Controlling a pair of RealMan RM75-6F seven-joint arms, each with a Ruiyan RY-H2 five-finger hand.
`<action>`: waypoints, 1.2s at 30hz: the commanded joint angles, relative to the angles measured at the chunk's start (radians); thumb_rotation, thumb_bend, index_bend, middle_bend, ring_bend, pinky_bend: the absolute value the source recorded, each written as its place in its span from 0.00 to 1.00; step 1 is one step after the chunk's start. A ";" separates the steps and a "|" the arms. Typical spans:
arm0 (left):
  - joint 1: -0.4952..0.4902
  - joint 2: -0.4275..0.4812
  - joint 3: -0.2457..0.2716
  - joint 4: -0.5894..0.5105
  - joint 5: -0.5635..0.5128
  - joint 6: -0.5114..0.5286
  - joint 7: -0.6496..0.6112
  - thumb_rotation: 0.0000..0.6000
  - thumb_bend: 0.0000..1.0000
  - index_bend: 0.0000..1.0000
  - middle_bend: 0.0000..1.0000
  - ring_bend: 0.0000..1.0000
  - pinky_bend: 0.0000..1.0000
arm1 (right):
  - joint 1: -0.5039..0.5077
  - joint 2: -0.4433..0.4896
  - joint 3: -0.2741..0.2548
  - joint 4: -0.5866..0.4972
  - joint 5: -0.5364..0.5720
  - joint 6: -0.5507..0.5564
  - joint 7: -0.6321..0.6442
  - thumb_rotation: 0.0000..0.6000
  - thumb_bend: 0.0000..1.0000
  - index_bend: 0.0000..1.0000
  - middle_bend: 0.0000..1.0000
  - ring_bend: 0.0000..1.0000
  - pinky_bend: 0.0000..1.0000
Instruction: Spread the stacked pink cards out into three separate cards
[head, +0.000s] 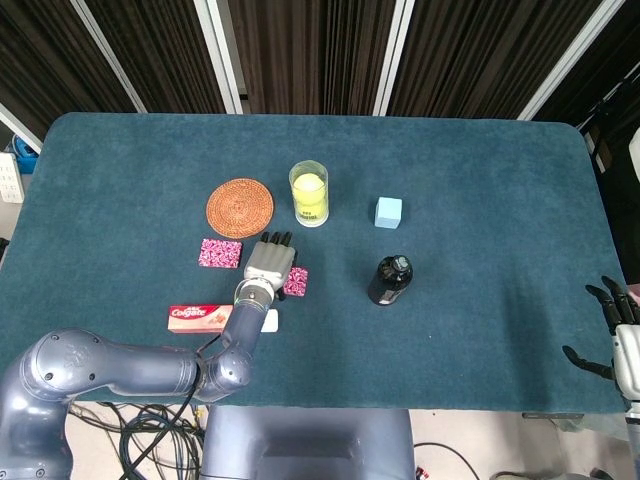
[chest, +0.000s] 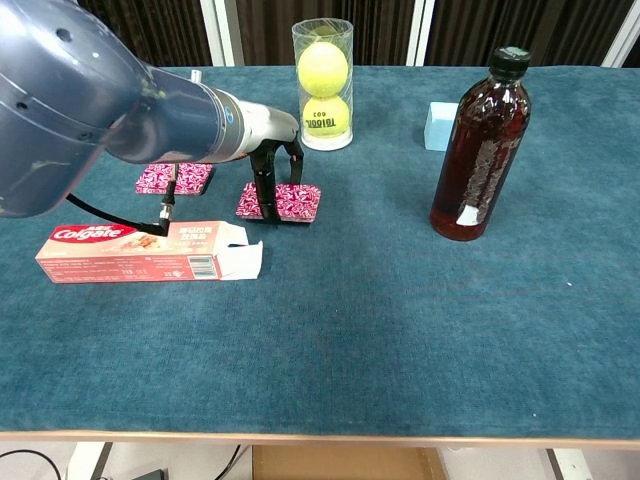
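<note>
Two pink patterned pieces lie apart on the blue table. One pink card (head: 220, 252) (chest: 175, 178) lies alone to the left. The other pink card (head: 296, 282) (chest: 288, 202) sits further right and nearer the front; I cannot tell whether it is a single card or a stack. My left hand (head: 270, 260) (chest: 268, 182) reaches over it, its dark fingers gripping the card's left part. My right hand (head: 620, 340) hangs off the table's front right corner, fingers spread and empty.
A woven coaster (head: 240, 205) lies behind the cards. A clear tube of tennis balls (head: 309, 194) (chest: 325, 85) stands beside it. A dark bottle (head: 390, 279) (chest: 477, 150) and a light blue cube (head: 388, 211) (chest: 440, 125) stand to the right. A Colgate box (head: 200, 318) (chest: 150, 250) lies in front.
</note>
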 joint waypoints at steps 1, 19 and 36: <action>0.004 0.000 -0.003 0.000 -0.001 -0.001 0.010 1.00 0.23 0.48 0.10 0.00 0.00 | 0.000 0.000 0.000 0.000 -0.001 0.001 0.000 1.00 0.11 0.16 0.06 0.13 0.24; 0.016 0.004 -0.019 -0.011 -0.021 -0.009 0.096 1.00 0.19 0.38 0.09 0.00 0.00 | -0.001 0.001 0.002 -0.001 0.001 0.002 0.001 1.00 0.11 0.17 0.06 0.13 0.24; 0.032 0.015 -0.041 -0.029 0.030 0.039 0.110 1.00 0.13 0.31 0.08 0.00 0.00 | -0.003 0.001 0.005 -0.004 0.008 0.001 -0.004 1.00 0.11 0.17 0.06 0.13 0.24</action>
